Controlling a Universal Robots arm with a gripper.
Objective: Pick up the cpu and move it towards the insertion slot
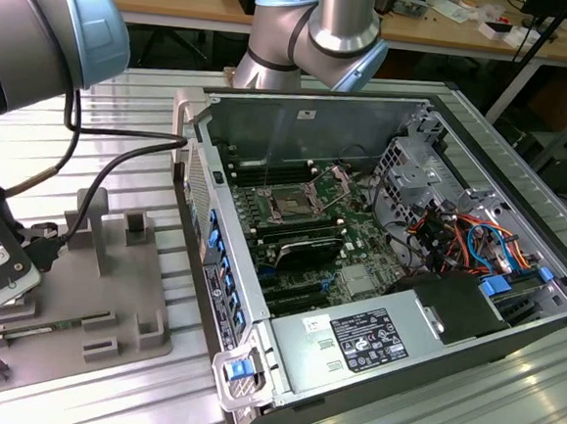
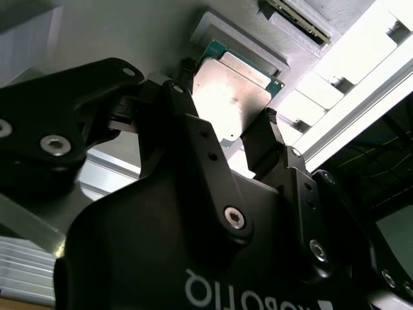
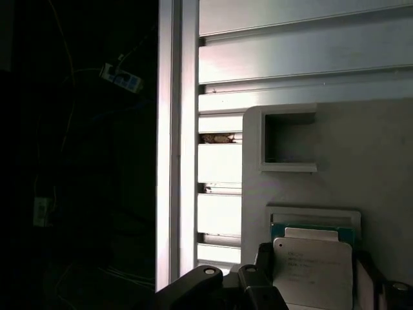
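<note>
The cpu (image 2: 235,97), a silvery square chip with a thin teal rim, lies between my gripper's two black fingers (image 2: 187,74) just over its raised seat on the grey tray (image 1: 111,277). In both wrist views the fingers press against opposite edges of the cpu (image 3: 313,271), so the gripper (image 3: 313,258) is shut on it. In the exterior view my gripper (image 1: 5,283) hangs low over the tray's near end at that view's left. The insertion slot (image 1: 292,205), a square socket with a dark centre and its metal frame raised, sits on the motherboard inside the open computer case, far off toward that view's right.
The open case's metal wall (image 1: 206,196) stands between the tray and the motherboard. Long black memory slots (image 1: 305,248), a drive cage (image 1: 415,168), coloured cables (image 1: 468,236) and a power supply (image 1: 371,342) crowd the case. The tray has raised blocks (image 1: 137,230). The arm's black cable (image 1: 120,165) trails over the tray.
</note>
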